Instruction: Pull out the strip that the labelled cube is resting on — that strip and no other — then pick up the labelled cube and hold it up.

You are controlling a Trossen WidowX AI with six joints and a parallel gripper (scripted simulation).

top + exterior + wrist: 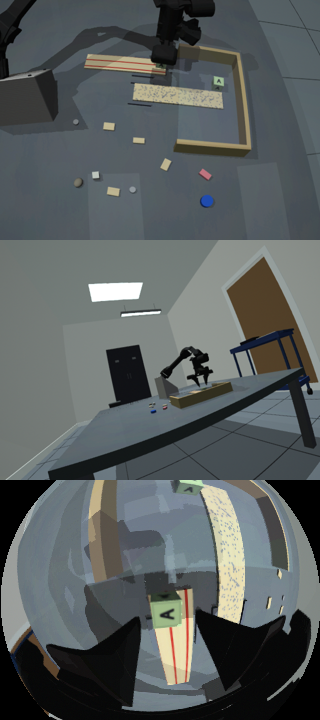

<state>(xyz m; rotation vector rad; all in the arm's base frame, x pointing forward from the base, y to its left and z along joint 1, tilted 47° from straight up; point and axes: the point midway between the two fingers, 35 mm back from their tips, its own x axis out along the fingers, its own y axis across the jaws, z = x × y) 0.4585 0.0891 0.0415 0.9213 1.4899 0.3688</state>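
A green cube marked A (161,65) (167,614) sits on the end of the strip with red lines (116,64) (180,667), partly hidden by the arm in the top view. The strip lies outside the wooden frame. My gripper (203,385) (168,618) is open above the cube, its fingertips to either side of it in the wrist view with gaps. A second green A cube (218,81) (188,487) stands inside the frame, beside the far end of the speckled strip (155,93) (231,587). That strip lies partly inside the frame.
The wooden frame (243,103) (206,396) has three walls and is open toward the arm's base. Thin dark rails (139,104) lie near the speckled strip. Several small tan blocks (109,126), a red block (205,174) and a blue disc (207,200) lie farther off.
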